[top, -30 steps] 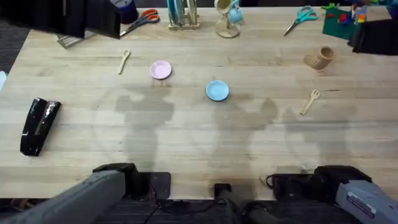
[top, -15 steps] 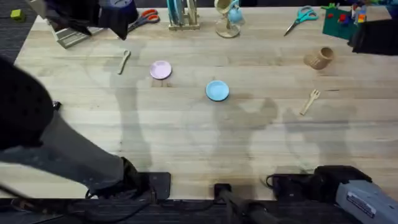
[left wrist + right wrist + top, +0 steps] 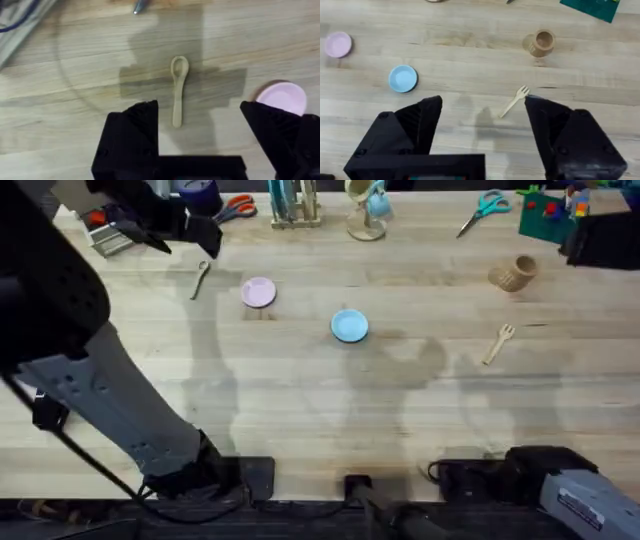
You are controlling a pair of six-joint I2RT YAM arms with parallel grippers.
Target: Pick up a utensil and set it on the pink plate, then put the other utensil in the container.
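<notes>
The pale wooden table (image 3: 320, 395) carries everything. The left arm rises large and dark from its base at the lower left and reaches to the far left corner, where the left gripper (image 3: 180, 232) hangs above the tabletop. In the left wrist view its two black fingers (image 3: 131, 136) stand wide apart with the spoon on the wood between them, touching nothing. The right arm reaches out from its base at the lower right; the right gripper (image 3: 482, 132) also has its jaws spread wide and empty.

The small tan ribbed cylindrical cup (image 3: 514, 273) stands upright near the far right edge. The light blue round plate (image 3: 349, 326) sits near the table's middle. The small round pale pink plate (image 3: 259, 292) lies farther back and to the left of it. The small pale wooden fork (image 3: 497, 343) lies on the right, nearer than the cup and apart from it. The small pale wooden spoon (image 3: 200, 278) lies flat on the table just left of the pink plate, not touching it, below the left gripper's open fingers.
</notes>
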